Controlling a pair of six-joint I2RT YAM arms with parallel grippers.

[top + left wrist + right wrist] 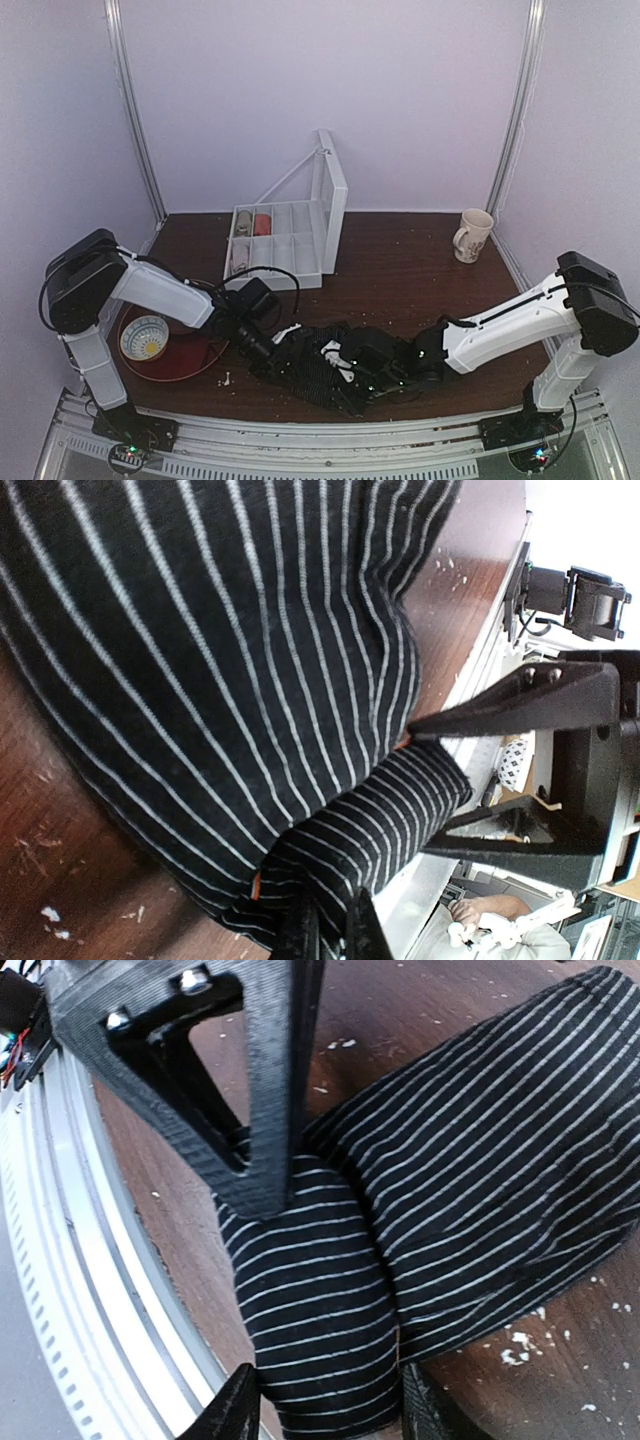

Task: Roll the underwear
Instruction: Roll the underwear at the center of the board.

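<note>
One dark wooden table (400, 265) carries the whole scene. Both arms reach inward over its near edge and meet at the underwear (300, 380). This black garment with fine pale stripes lies close to the front edge, about midway between the two bases. Its near part is wound into a short roll, and the rest lies spread toward the back.

Right gripper (330, 1405): the fingers stand to either side of the roll. The roll fills the gap between them, so the jaws are clamped on it.

Left gripper (333, 925): the fingers are almost together, pinching striped fabric at the roll.

Behind the garment stands a clear compartment box (280, 248) with its lid (333, 195) raised. At the left, a red tray (195, 365) holds a small white bowl (146, 337). A pale mug (472, 235) stands well apart at the back right.
</note>
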